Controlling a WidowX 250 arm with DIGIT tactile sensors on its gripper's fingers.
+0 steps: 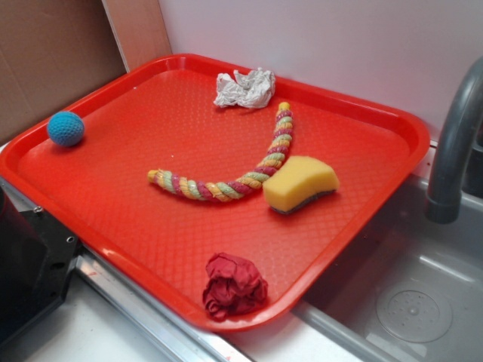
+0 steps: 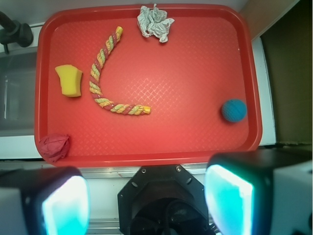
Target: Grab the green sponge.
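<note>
gripper [image 2: 146,203] spread, empty | sponge [image 1: 299,183] near tray [image 1: 377,204] sink-side edge | risk: fingers snag adjacent rope [image 1: 226,187]

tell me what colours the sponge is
The sponge is yellow foam with a thin dark green-grey layer underneath, clearest in the exterior view.

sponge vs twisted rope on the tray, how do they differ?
Shape: the green sponge is one short, blocky chunk; the rope is long, thin and bent in a curve.
Colour: the sponge is plain yellow foam over a thin dark layer underneath; the rope is striped yellow, pink and green.
Surface: the sponge looks smooth; the rope is twisted strands.
Shared: both lie flat on the red tray, close beside each other, away from the gripper.
</note>
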